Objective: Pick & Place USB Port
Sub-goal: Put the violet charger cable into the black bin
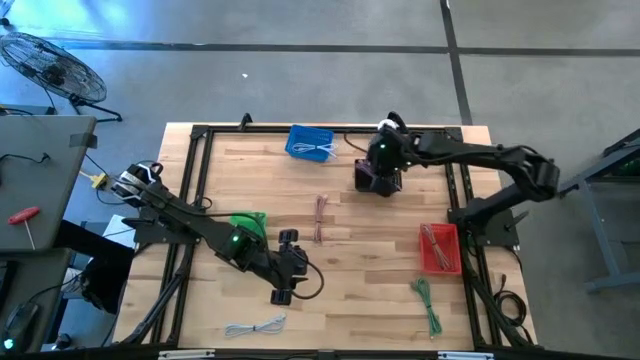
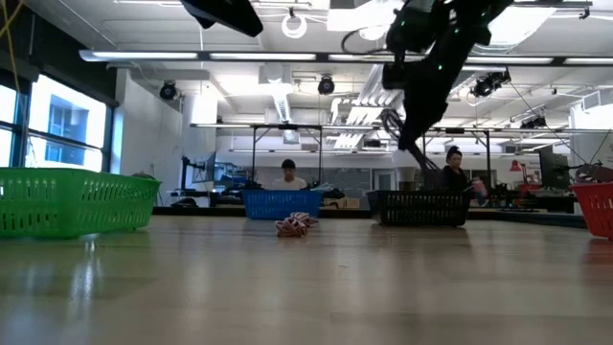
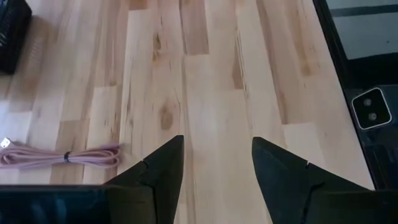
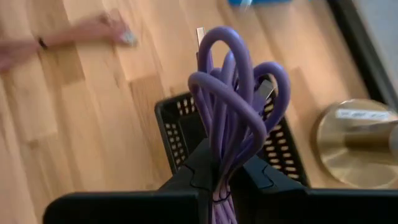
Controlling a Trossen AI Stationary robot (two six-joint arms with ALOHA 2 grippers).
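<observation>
Wooden table (image 1: 380,290) | right hand (image 4: 227,180) pinching purple cable (image 4: 233,93) above black basket (image 4: 180,134) | left hand (image 3: 217,168) spread, empty

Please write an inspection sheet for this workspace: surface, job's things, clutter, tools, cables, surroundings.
Surface: wooden table, black frame.
Job's things: purple cable held above black basket; blue basket, green basket, red basket.
Clutter: round brass-coloured object beside black basket.
Tools: right tool shut on purple cable; left tool open, empty.
Cables: pink cable, white cable, green cable lying on table.
Surroundings: fan; two people behind.
</observation>
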